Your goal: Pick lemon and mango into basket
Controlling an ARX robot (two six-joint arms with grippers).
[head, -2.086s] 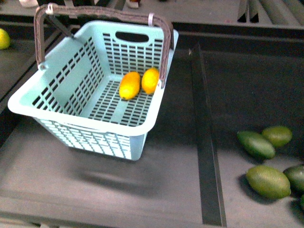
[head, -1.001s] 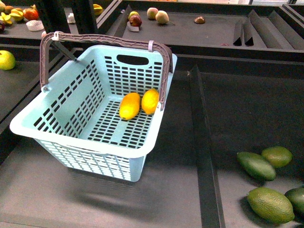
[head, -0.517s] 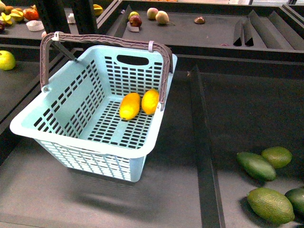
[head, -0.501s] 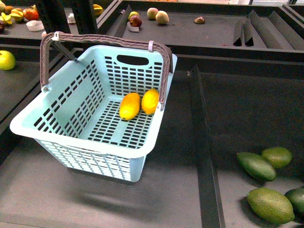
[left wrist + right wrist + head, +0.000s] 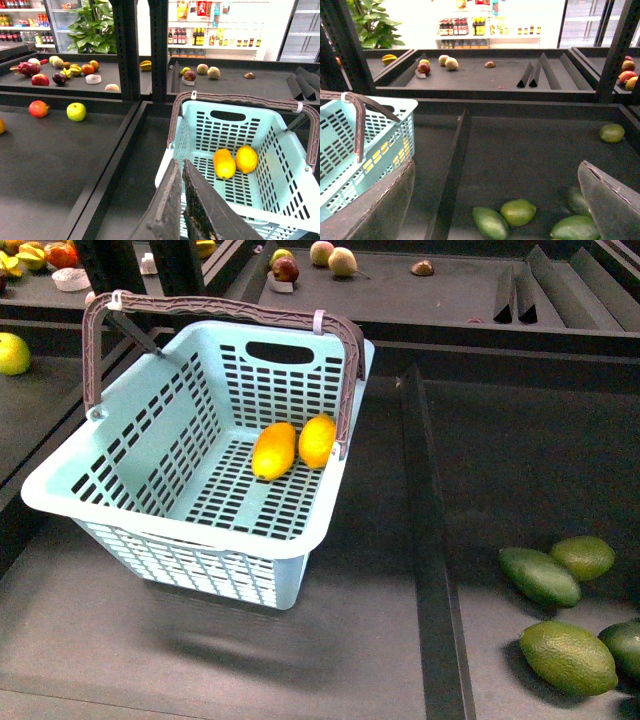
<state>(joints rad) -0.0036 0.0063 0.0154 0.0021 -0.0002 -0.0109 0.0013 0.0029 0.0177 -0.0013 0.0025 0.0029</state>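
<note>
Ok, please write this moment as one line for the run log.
lemon in basket | mango in basket, beside lemon | left hand shut, empty | right hand open, empty | green fruits untouched

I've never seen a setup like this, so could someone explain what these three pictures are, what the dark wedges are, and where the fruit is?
This is a robot with two arms. One picture looks forward from its body; the others come from cameras on each wrist. The dark wedges are its grippers: the left gripper is shut and empty, the right gripper open and empty. On the dark shelf stands a light-blue plastic basket holding an orange-yellow mango and a yellow lemon, side by side. Green oval fruits lie on the neighbouring shelf section.
</note>
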